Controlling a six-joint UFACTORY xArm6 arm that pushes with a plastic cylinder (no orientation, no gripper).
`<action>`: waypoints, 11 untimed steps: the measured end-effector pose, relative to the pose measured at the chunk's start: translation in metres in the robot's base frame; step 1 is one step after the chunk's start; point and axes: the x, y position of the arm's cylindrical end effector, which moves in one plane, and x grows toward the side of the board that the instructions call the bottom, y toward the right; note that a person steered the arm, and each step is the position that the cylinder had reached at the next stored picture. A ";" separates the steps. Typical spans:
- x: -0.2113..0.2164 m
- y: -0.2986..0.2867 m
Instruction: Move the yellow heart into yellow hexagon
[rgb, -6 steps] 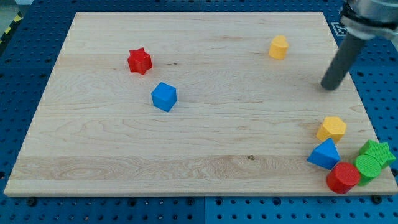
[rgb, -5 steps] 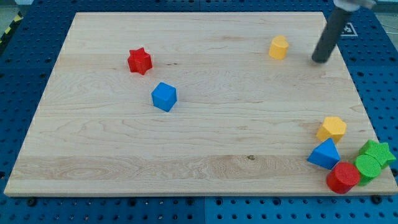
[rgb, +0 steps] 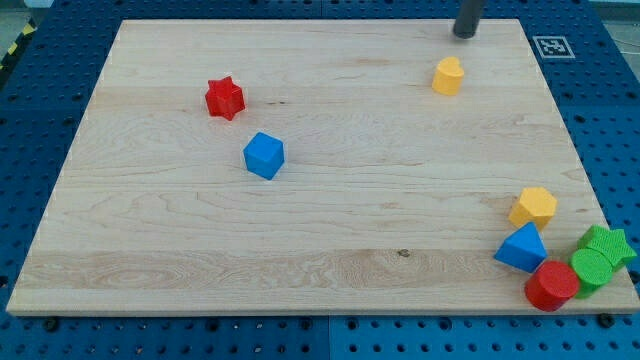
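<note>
Nearest the view's bottom, at the right corner of the board (rgb: 150, 280), sits a tight huddle: the red cylinder (rgb: 551, 286), the green blocks (rgb: 600, 258) just beside it, and the blue triangle (rgb: 522, 249) to their left. Right above the triangle, close to it or touching, I cannot tell which, is the yellow hexagon (rgb: 535, 207), my target.

Farther up, toward the view's left, the blue cube (rgb: 264, 155) and the red star (rgb: 225, 97) stand alone, well off any path I need.

Near the view's top, right of centre, is the yellow heart (rgb: 448, 76). It is well apart from the hexagon, so by my reckoning the move itself has not begun; nothing shows the heart any closer to its goal than a start position would be.

Farthest of all is my tip (rgb: 465, 35), at the board's top edge, just above and slightly right of the heart, not touching it. I have nothing to close or grasp with; the rod stands free, pressing on no block.

That places me on the far side of the heart from the hexagon, which I judge a fair spot to push from. What is left is everything: make contact, then drive the heart down and to the view's right until it meets the hexagon, without stirring the huddle.
</note>
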 end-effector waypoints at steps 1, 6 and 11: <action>0.002 -0.026; 0.091 -0.031; 0.229 -0.031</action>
